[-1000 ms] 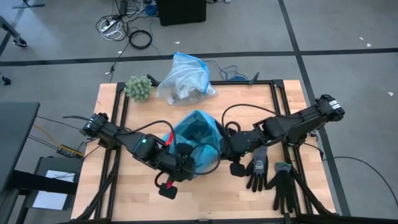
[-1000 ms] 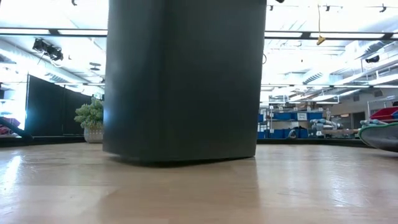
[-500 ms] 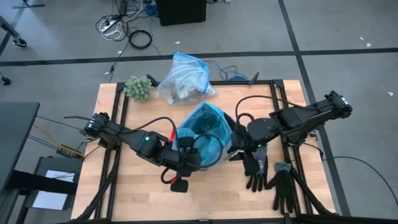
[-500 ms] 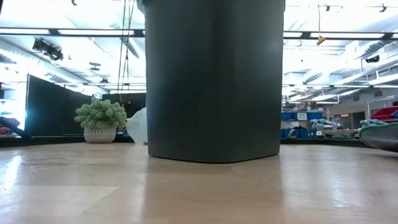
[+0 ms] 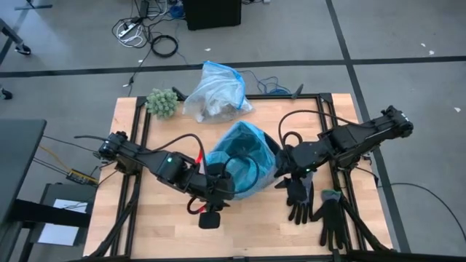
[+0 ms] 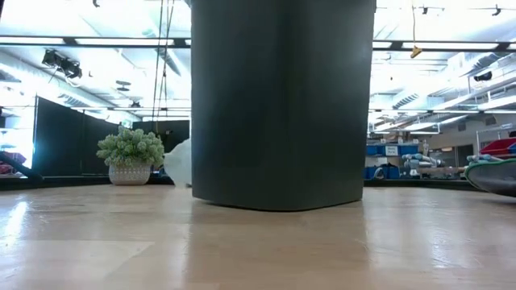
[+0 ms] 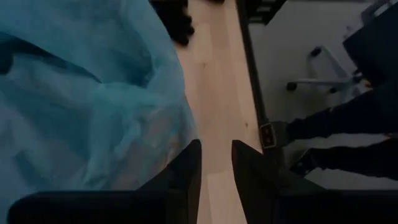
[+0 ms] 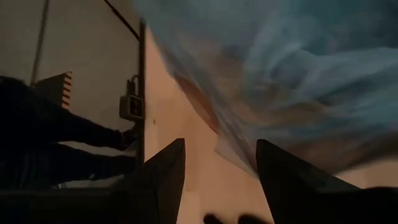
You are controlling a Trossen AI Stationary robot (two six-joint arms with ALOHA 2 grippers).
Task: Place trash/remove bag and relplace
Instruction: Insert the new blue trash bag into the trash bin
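Here, at frame centre, the blue liner (image 5: 244, 149) over the black bin (image 6: 282, 105) sits between my grippers, left gripper (image 5: 224, 184) at its lower-left rim, fingers slightly parted, empty, right gripper (image 5: 286, 164) open, hard against its right.

— What do we have in front of our right gripper (image 8: 214, 165)?

— A blurred mass of light-blue plastic bag (image 8: 280, 68) fills most of the view, its folds hanging over the wooden table (image 8: 180, 130).

— And our fingers (image 8: 163, 177)?

— We see both dark tips standing apart, with bare wood between them. They touch nothing we can make out.

— Anything past the table?

— A dark frame rail (image 8: 142, 93) runs along the table's edge, and we see a person (image 8: 56, 134) as a dark shape beyond it, over grey floor.
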